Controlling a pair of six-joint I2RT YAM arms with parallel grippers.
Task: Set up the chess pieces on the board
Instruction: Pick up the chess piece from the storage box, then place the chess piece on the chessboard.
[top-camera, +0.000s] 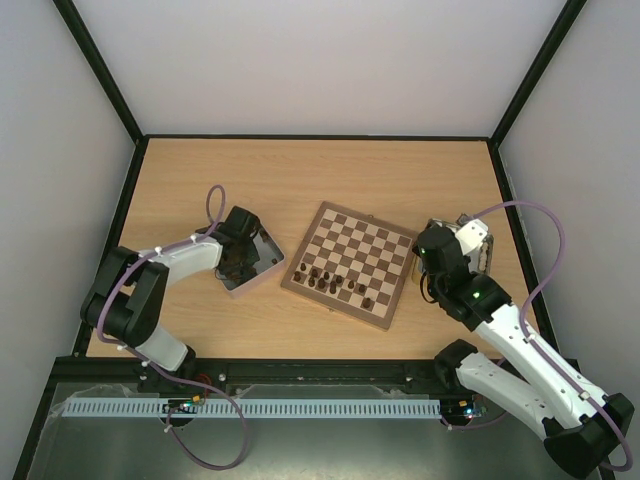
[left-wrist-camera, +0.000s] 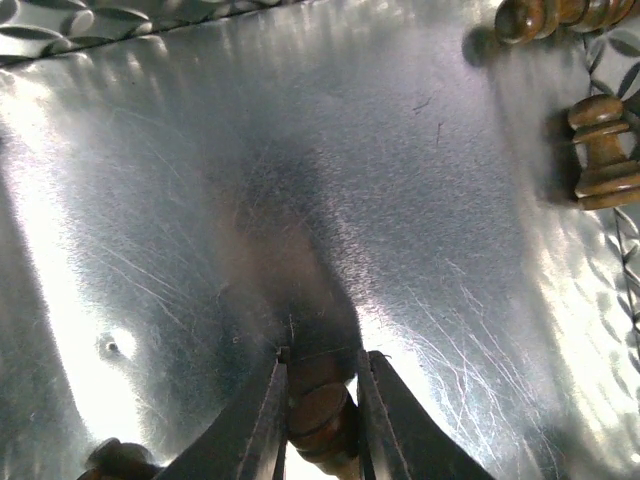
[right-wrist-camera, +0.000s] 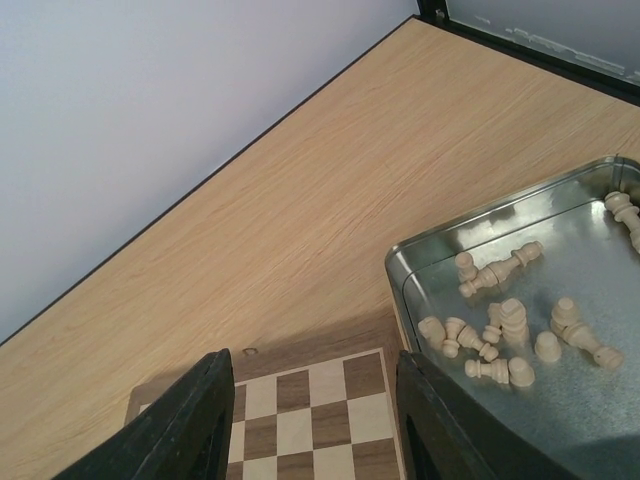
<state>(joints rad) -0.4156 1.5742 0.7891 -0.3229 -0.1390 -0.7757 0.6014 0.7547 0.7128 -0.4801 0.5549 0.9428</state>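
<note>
The board (top-camera: 352, 250) lies at the middle of the table, with several dark chess pieces (top-camera: 330, 281) standing on its near rows. My left gripper (left-wrist-camera: 325, 355) is down inside a shiny metal tray (top-camera: 262, 270) to the left of the board, shut on a dark brown chess piece (left-wrist-camera: 320, 420) that lies on the tray floor. Two more dark pieces (left-wrist-camera: 603, 155) lie at the tray's right side in the left wrist view. My right gripper (right-wrist-camera: 312, 358) hovers open over the board's corner (right-wrist-camera: 310, 420) with nothing between its fingers.
A second metal tray (right-wrist-camera: 420, 300) holding several cream chessmen (right-wrist-camera: 500, 325) sits just right of the board, under my right arm. Another dark piece (left-wrist-camera: 120, 460) lies near my left finger. Dark frame walls border the table.
</note>
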